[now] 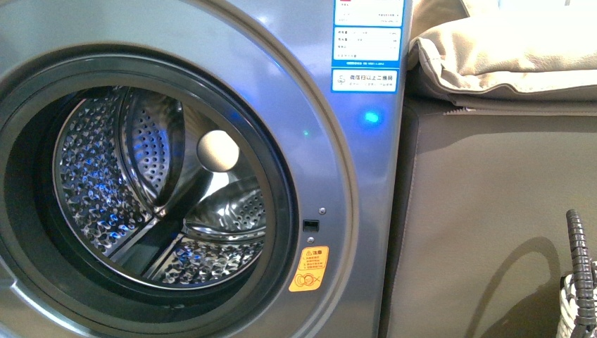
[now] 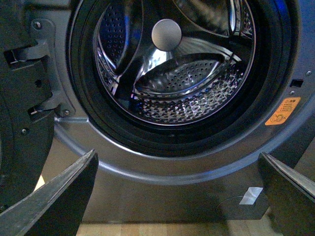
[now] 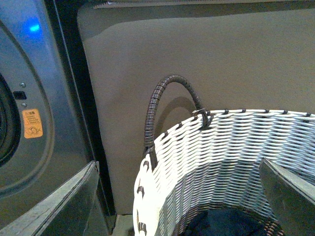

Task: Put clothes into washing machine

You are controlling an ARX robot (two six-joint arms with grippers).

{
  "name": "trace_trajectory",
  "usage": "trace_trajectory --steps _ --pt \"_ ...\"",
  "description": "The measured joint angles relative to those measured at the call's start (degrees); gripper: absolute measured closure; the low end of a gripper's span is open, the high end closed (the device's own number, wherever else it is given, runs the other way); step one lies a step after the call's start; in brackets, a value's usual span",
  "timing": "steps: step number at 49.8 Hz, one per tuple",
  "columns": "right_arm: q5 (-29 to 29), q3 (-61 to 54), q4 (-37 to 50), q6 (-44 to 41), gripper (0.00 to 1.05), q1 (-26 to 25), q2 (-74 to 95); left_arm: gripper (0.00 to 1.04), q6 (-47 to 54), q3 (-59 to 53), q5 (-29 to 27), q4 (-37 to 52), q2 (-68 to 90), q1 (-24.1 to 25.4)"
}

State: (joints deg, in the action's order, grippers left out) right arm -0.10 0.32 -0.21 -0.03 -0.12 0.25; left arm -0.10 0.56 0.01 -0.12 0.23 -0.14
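Here, clothes (image 3: 229,223) deep in white basket (image 3: 236,142), framed by wide-spread right gripper (image 3: 177,164).

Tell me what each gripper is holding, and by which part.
Nothing. The left gripper is open before the washing machine; the right gripper is open at the basket, the clothes lying untouched inside.

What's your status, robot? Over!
Jaws on both arms open, empty. Clothes down in white basket, by right jaws. Washing machine porthole open, drum empty. Nothing blocking.
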Motion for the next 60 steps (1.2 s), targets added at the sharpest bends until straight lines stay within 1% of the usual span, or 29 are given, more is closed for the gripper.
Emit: trace_trajectory --steps 39,40,43,44,47,51,55,60 --pt "-0.31 -0.02 0.04 0.17 0.07 -0.04 0.0 0.07 0.0 0.0 0.0 0.0 0.0 0.0" --pt "-3.52 -0.09 1.6 1.84 0.07 -1.03 -0.02 0.07 0.0 0.0 0.0 0.0 0.0 0.0" --pt "-16.13 -0.09 8.59 8.76 0.07 -6.78 0.81 0.07 0.0 0.0 0.0 0.0 0.0 0.0" --pt "-18.78 -0.07 10.23 10.99 0.07 -8.57 1.4 0.07 0.0 0.0 -0.02 0.0 -0.02 0.0" --pt "-23.69 -0.07 13.49 13.86 0.07 -12.55 4.09 0.07 -0.02 0.0 -0.02 0.0 -0.02 0.0" --pt "-30.6 -0.04 21.44 17.46 0.07 -20.87 10.58 0.07 0.0 0.0 0.0 0.0 -0.02 0.0" --pt "-34.99 0.63 29.92 18.93 0.07 -27.32 18.64 0.07 -0.02 0.0 0.0 0.0 -0.02 0.0" --pt "-39.15 3.93 39.41 19.39 0.07 -33.24 28.79 0.07 0.0 0.0 0.0 0.0 -0.02 0.0"
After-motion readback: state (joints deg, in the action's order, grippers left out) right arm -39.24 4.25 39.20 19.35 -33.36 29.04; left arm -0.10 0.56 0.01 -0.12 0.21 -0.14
